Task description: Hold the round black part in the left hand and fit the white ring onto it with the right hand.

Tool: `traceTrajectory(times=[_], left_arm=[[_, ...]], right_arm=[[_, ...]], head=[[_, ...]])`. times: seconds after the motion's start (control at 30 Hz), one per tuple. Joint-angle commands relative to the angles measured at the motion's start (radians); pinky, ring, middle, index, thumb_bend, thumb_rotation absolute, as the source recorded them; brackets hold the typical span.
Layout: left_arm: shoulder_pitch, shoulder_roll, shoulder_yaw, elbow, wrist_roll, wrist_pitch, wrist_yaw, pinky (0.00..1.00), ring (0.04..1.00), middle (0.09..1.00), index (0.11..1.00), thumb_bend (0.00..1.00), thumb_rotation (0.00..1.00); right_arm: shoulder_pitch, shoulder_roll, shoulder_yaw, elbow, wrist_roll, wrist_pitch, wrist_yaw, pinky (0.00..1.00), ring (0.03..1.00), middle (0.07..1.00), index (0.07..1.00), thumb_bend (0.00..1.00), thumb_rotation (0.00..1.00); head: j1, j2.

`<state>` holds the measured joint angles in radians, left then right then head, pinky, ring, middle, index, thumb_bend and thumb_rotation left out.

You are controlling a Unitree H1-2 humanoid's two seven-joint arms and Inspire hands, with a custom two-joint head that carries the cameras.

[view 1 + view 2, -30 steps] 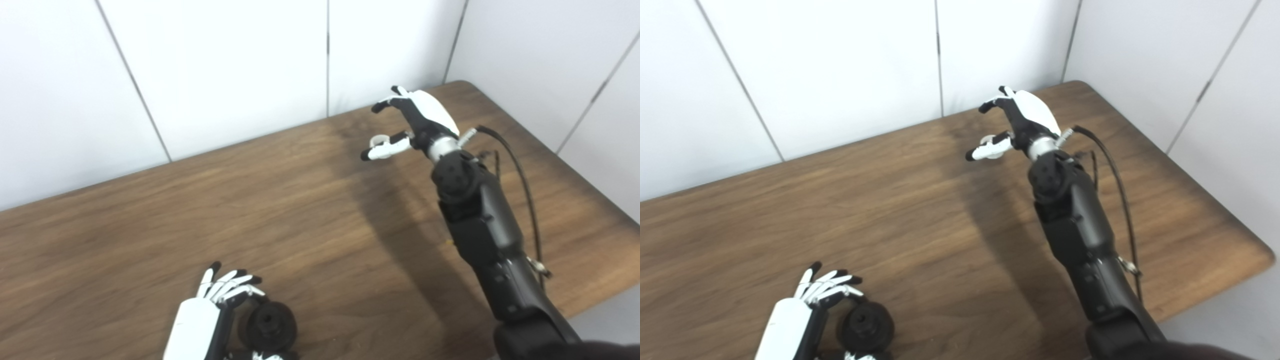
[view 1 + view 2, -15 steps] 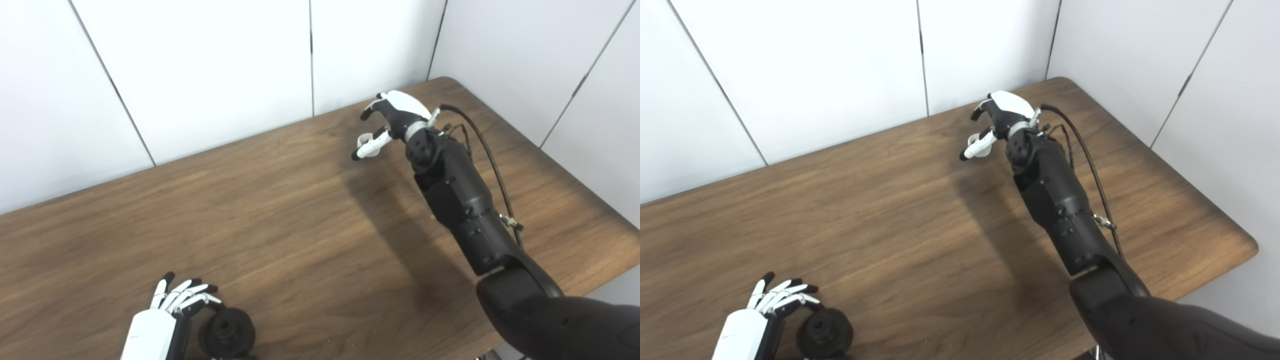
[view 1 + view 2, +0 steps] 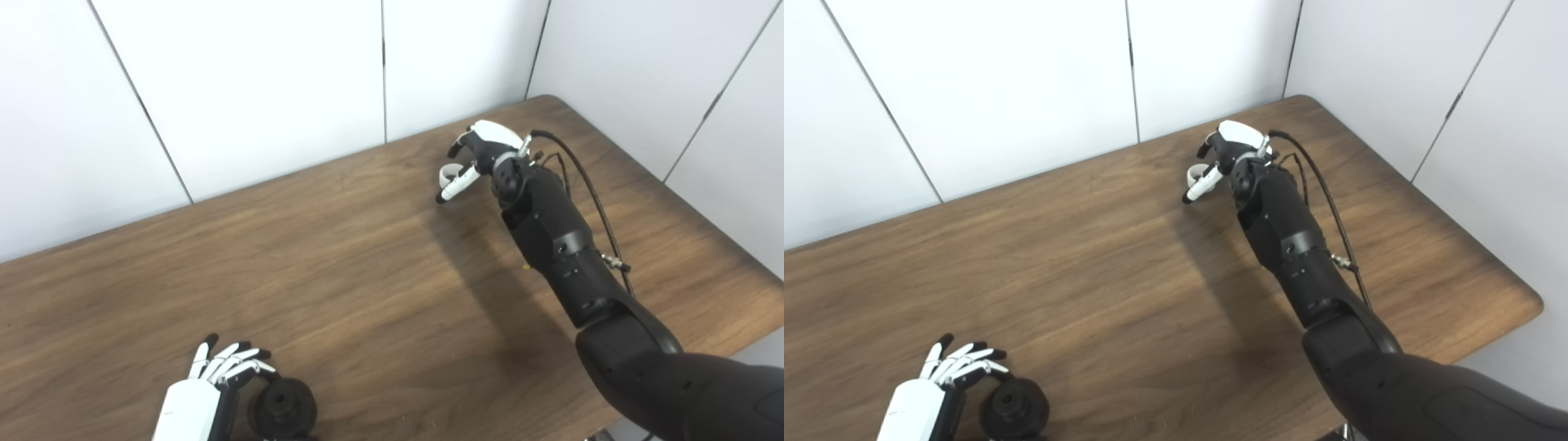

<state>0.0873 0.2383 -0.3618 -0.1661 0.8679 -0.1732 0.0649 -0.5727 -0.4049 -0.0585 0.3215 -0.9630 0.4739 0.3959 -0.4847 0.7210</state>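
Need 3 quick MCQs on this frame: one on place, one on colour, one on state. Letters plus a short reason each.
1. Where is the black part?
A. near edge of the table, beside the left hand
B. far corner by the wall
C. under the right arm

2. What colour is the ring?
A. black
B. white
C. red

3. What is the right hand doing?
A. resting flat on the table, away from the ring
B. at the ring, fingers curled around it
C. pressing the ring onto the black part

Key: 1 A, the part sits at the bottom of the view with the left fingers next to it. 2 B, it shows white against the wood. 3 B, the ring lies between thumb and fingers at the far side; a firm grip cannot be confirmed.
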Motion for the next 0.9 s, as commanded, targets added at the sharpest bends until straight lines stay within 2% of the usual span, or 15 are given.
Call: traceTrajectory(times=[0.0,0.4,0.87], left_arm=[[0.006,-0.008,-0.007,-0.002,0.0,-0.016,0.011,1.0,0.846,0.75,0.482,0.52,0.05],[0.003,-0.007,-0.004,0.001,-0.004,-0.019,0.012,1.0,0.849,0.749,0.482,0.52,0.05],[0.002,-0.008,-0.003,0.001,-0.001,-0.019,0.014,1.0,0.846,0.747,0.482,0.52,0.05]], right_arm=[[-0.052,-0.023,-0.002,-0.024,-0.017,-0.004,-0.023,1.0,1.0,1.0,0.755,0.87,0.27],[-0.039,-0.031,-0.015,-0.037,-0.036,-0.004,-0.012,1.0,1.0,0.993,0.729,0.86,0.28],[-0.021,-0.059,0.006,-0.035,-0.022,-0.004,-0.012,1.0,1.0,0.96,0.671,0.84,0.25]], head=[[0.0,0.001],[-0.008,0.003],[-0.005,0.009]])
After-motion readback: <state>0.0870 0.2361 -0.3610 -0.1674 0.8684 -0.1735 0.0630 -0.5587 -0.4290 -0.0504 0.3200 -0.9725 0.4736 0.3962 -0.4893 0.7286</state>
